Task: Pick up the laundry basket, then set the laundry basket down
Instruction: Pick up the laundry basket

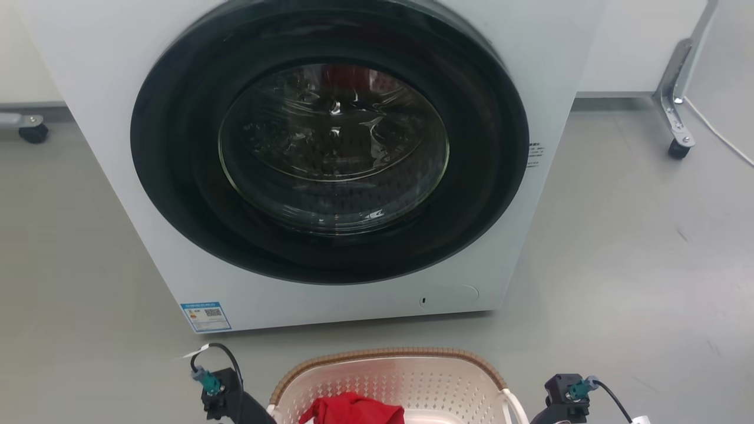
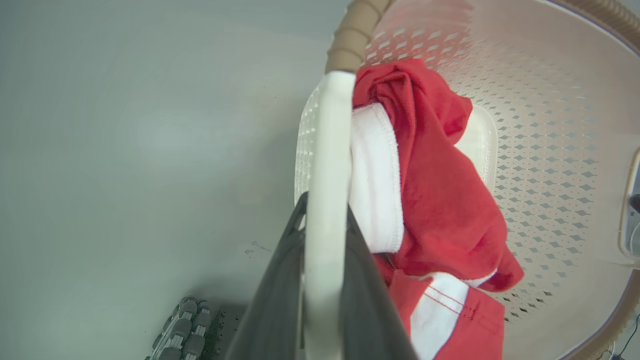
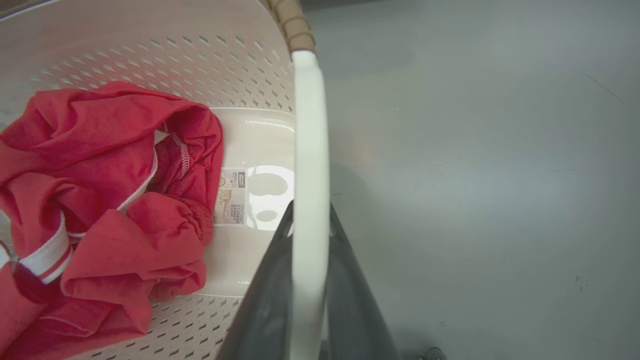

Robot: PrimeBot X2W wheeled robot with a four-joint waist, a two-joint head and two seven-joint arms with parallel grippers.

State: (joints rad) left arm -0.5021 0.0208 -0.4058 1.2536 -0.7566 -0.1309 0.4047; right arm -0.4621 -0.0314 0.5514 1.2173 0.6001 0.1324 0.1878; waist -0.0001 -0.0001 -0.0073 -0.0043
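The laundry basket (image 1: 412, 377), cream-white with perforated walls and a brown woven rim, sits at the bottom middle of the head view. A red garment with white trim (image 1: 353, 409) lies inside it. My left arm (image 1: 227, 400) stands at its left side and my right arm (image 1: 565, 400) at its right side. In the left wrist view my left gripper (image 2: 325, 210) is shut on the basket's white side handle (image 2: 327, 150). The right gripper (image 3: 310, 215) is shut on the other white handle (image 3: 310, 125). A small label (image 3: 231, 197) shows on the basket's smooth bottom.
A white front-loading washing machine (image 1: 118, 176) with its round door (image 1: 330, 147) shut stands just beyond the basket. A metal leg on a caster (image 1: 677, 118) and a white cable (image 1: 718, 135) are at the back right. Grey floor (image 1: 618, 265) spreads on both sides.
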